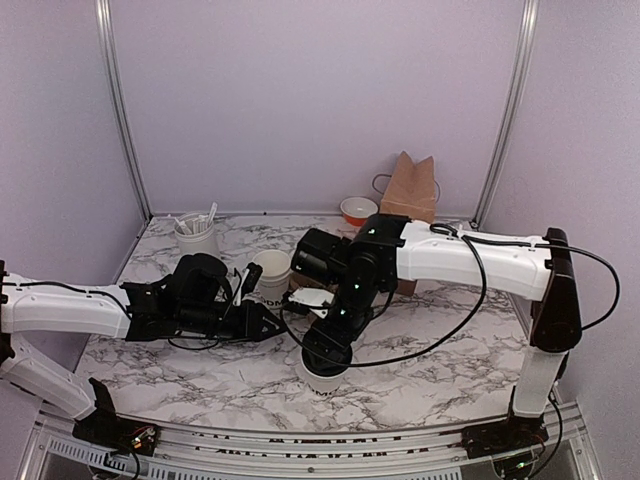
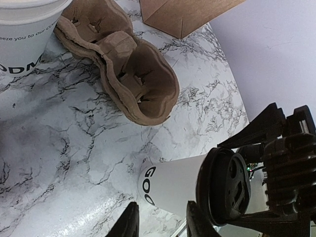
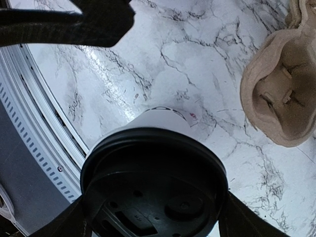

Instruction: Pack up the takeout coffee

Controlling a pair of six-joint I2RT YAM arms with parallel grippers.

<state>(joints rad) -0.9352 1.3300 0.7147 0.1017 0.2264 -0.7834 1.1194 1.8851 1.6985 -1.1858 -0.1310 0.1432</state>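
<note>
Jaws of right gripper (image 3: 155, 205): clamped on the black lid (image 3: 153, 177) of the takeout coffee (image 2: 170, 185), one finger pressed on each side of the rim. Sits over the cup from above, wrist pointing almost straight down. Jaws of left gripper (image 2: 162, 219): apart, tips free, gripping no object. Points toward the lower part of the same cup, near it but without contact. In the top view, left arm (image 1: 70, 305) stretched in from the left side, low over the marble.

Takeout coffee: white paper cup with dark letters on the side, upright at the front part of the worktop (image 1: 190, 375), close to the metal rail (image 3: 39, 118) at the near edge. Seems to rest with its base on the marble; cannot tell this for sure, because partly hidden under the right arm (image 1: 470, 255) in the top view.

Near the cup, farther in on the marble: brown cardboard cup carrier (image 2: 133, 74), lying with its round hollows upward. Just beside the carrier: lidless cup (image 1: 272, 270), white with the same kind of lettering, upright, apart from both grippers. Beyond the carrier, at the back right: brown paper bag (image 1: 410, 187), upright, and next to it on the left a small bowl (image 1: 358, 210) with red rim. At the back left corner: white holder (image 1: 195, 240) with utensils inside, well apart from all the rest.
</note>
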